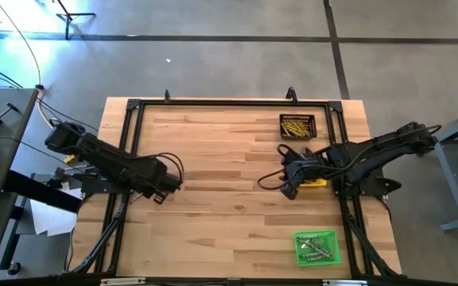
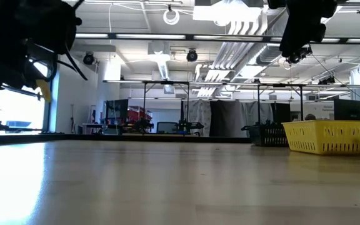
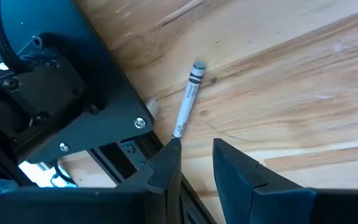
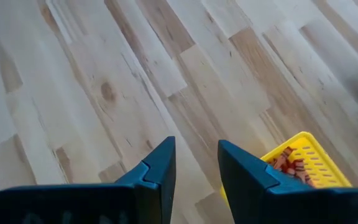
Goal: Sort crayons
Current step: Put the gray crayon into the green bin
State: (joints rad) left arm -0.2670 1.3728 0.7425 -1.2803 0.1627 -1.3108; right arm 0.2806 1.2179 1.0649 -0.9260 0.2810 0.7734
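**Both grippers hovering with nothing held, one grey crayon loose by the left arm**

You're looking at a pale wood-plank table [image 1: 229,206] with visible grain and knots, edged by a black metal frame [image 1: 213,102]. The left gripper [image 3: 194,158] is hanging over the table's left side, its dark wedge-shaped fingers standing slightly apart, gripping nothing. A thin grey crayon [image 3: 187,99] with a paper wrap and black bands is lying flat on the wood just beyond that gripper's fingertips, beside the arm's black base plate.

The right gripper [image 4: 196,163] is hovering over bare planks at the right, its fingers also a little apart and holding nothing. A perforated yellow tray [image 4: 297,163] is sitting just beside it, holding reddish crayons. A black square tray [image 1: 297,126] at the far edge is holding yellow crayons. A green tray [image 1: 316,247] near the front right is holding greyish crayons.
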